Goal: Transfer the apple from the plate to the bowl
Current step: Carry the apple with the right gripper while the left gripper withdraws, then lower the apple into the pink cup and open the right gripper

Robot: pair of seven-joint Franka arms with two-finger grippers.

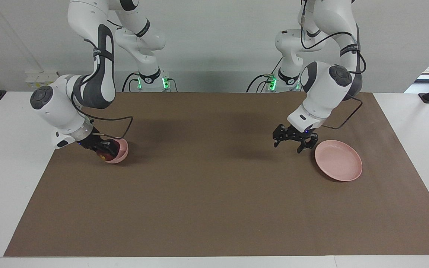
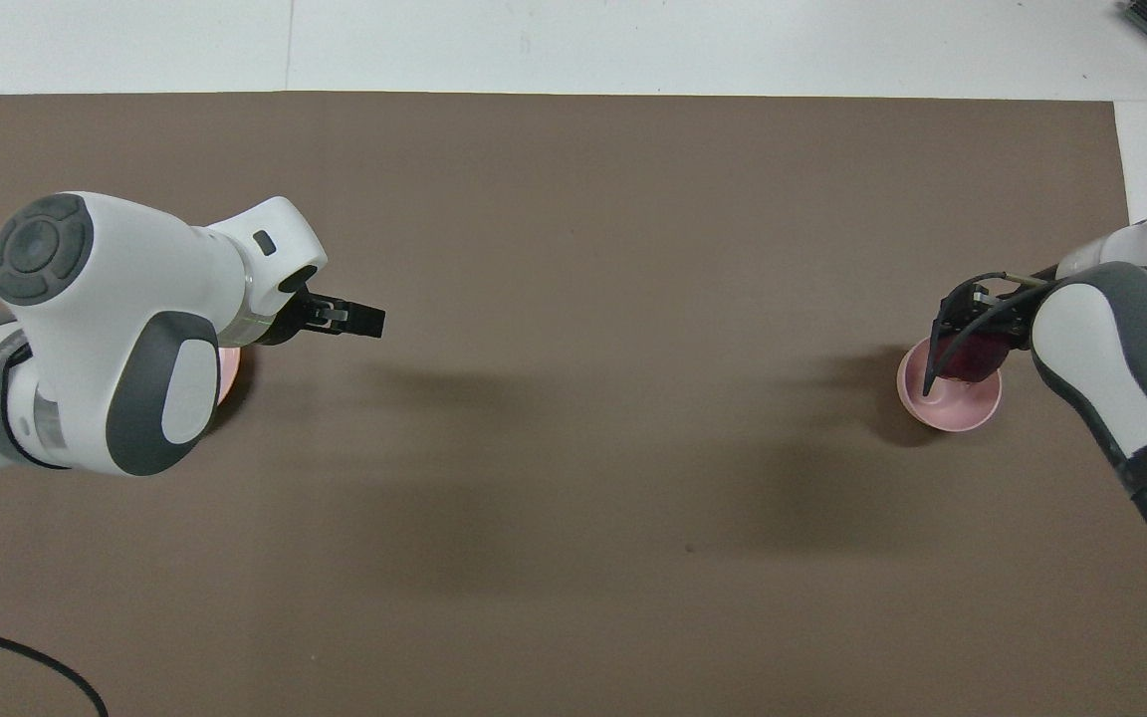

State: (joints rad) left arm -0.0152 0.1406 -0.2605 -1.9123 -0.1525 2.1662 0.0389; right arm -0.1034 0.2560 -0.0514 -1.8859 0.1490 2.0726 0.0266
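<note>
1. Facing view: a brown mat (image 1: 214, 193) covers most of the white counter (image 1: 9, 156).
2. The bowl (image 1: 119, 153) sits on the mat toward the right arm's end of the counter. The right gripper (image 1: 104, 149) hangs above it, its fingers clenched on the apple (image 1: 105, 154), which is still above the bowl. Only a dark red part with a yellowish patch shows past the gripper.
3. The plate (image 1: 338, 160) lies on the mat toward the left arm's end of the counter, with nothing on it. The left gripper (image 1: 292, 143) hangs over the mat just beside the plate's rim, its fingers released and holding nothing.
4. Overhead view: the bowl (image 2: 952, 408) lies near the mat's edge at the right arm's end. The apple (image 2: 972, 357) hangs over the part of the bowl farther from the robots, with the right gripper (image 2: 962, 334) on it.
5. The left arm covers nearly all of the plate (image 2: 228, 373); only a pink sliver shows. The left gripper (image 2: 359, 321) pokes out over bare mat.
</note>
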